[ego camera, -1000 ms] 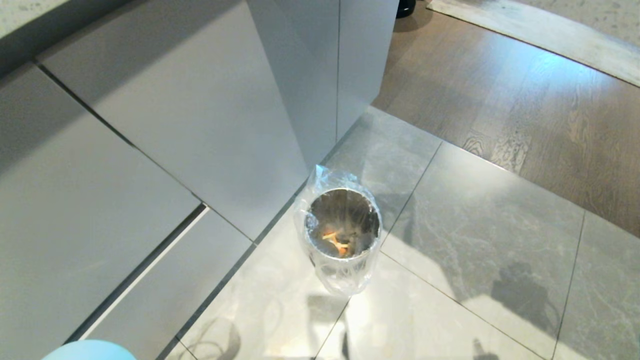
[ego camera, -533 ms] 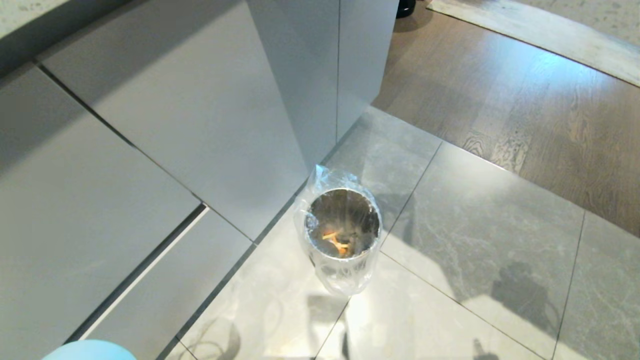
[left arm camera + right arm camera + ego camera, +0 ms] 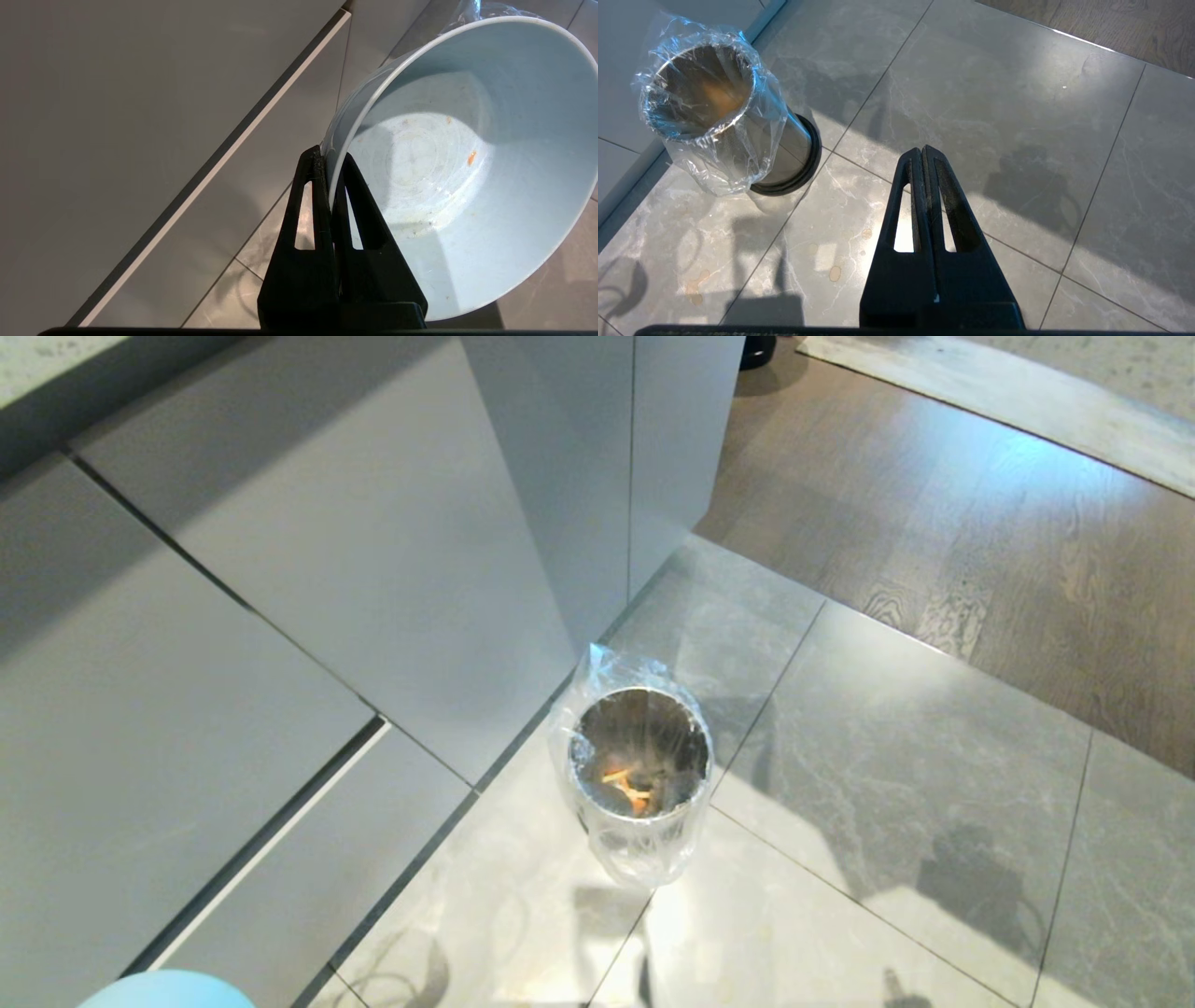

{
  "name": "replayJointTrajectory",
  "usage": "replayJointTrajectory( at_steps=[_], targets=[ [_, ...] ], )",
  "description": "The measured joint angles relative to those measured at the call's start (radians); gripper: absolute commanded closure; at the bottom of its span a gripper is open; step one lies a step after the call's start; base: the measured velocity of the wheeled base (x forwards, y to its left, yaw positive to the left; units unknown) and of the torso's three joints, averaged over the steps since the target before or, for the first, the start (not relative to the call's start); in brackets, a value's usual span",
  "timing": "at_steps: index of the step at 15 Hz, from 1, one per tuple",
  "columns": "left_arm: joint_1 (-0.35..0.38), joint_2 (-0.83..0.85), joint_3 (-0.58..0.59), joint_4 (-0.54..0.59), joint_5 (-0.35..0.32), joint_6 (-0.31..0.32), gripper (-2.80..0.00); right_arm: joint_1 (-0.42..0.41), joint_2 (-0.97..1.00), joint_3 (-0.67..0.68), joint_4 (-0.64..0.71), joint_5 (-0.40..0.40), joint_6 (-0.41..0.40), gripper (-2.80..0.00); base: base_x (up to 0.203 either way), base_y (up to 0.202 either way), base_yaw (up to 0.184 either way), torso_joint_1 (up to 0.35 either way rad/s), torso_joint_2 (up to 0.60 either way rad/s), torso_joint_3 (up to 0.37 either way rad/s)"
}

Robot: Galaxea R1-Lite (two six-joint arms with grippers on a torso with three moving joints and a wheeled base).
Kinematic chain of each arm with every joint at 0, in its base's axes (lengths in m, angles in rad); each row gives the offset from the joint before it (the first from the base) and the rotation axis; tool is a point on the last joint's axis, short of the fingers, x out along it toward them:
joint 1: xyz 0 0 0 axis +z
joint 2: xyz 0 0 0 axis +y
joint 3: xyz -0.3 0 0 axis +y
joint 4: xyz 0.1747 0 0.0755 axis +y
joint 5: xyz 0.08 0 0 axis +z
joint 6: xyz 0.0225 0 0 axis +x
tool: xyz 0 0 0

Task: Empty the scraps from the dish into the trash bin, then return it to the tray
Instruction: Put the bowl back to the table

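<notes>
— Where is the dish (image 3: 448,177)?

— It is held roughly upright above the tiled floor (image 3: 896,784), its rim pinched between the pressed-together fingers of the left end effector (image 3: 328,163). In the head view only a pale blue sliver of it shows at the lower left corner. Its inside carries a few orange specks and smears.

— And the scraps (image 3: 627,788)?

— Yellow and orange sticks lie at the bottom of the trash bin (image 3: 640,775), the shiny metal cylinder with a crinkled clear liner (image 3: 714,116) folded over its rim. It stands on the tiles just beside the grey cabinet fronts (image 3: 280,616), well apart from the wooden flooring (image 3: 980,504).

— What of the other arm?

— The right end effector (image 3: 923,151) hangs over bare tiles near the bin's black base (image 3: 803,163), its fingers pressed together on nothing.
</notes>
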Motion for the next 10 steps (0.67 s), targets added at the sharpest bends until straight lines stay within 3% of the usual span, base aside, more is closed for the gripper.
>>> replayJointTrajectory(
  at_steps=[10],
  targets=[
    [0.000, 0.000, 0.000, 0.001, 0.000, 0.001, 0.00, 0.000, 0.000, 0.000, 0.000, 0.000, 0.000, 0.00, 0.000, 0.000, 0.000, 0.001, 0.00, 0.188]
  ],
)
